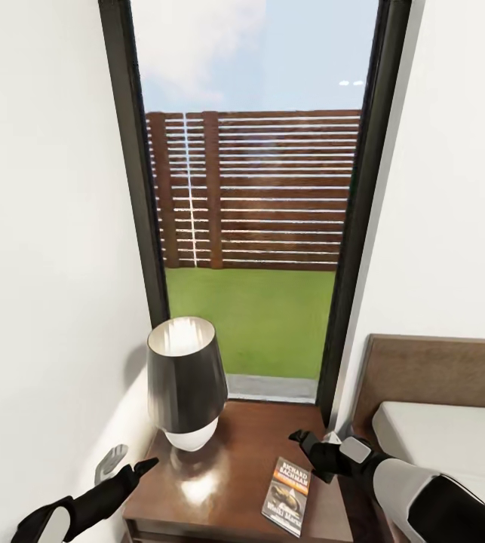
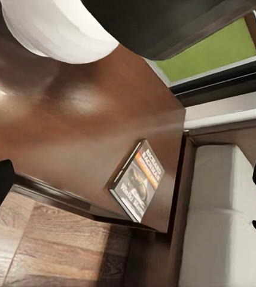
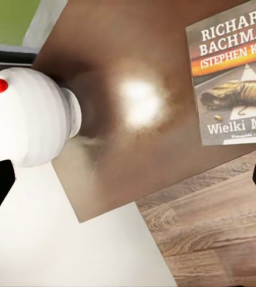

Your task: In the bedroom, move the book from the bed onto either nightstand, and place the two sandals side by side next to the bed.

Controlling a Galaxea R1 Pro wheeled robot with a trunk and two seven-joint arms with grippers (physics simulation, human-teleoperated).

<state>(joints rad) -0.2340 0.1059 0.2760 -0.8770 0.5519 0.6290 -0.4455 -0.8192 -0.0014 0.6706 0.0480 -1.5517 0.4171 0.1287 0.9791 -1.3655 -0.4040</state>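
Book (image 1: 287, 495) lies flat on the nightstand (image 1: 227, 483), cover up, near the front right corner of the glossy brown top, not held by anything. Going big to small: bed (image 1: 453, 437) with brown headboard and light-grey mattress sits just right of the nightstand. Tall black-framed window (image 1: 257, 196) stands behind the nightstand, showing grass and a slatted wooden fence. White walls on both sides. Lamp (image 1: 185, 381) with a dark shade and white base stands on the back left part of the nightstand top, well apart from the book. Right gripper (image 1: 306, 446) hovers above the nightstand's right side, just behind the book, jaws spread apart and holding nothing. Left gripper (image 1: 138, 469) hangs at the nightstand's left front edge, beside the wall; cannot tell if its jaws are spread or closed. Left wrist view shows the book (image 2: 138, 180) at the nightstand edge with the mattress alongside and wood-plank floor (image 2: 44, 251) in front. Right wrist view shows the book cover (image 3: 235, 78) reading "RICHARD BACHMAN" and "Wielki Ma", with the lamp base (image 3: 29, 116) near it.
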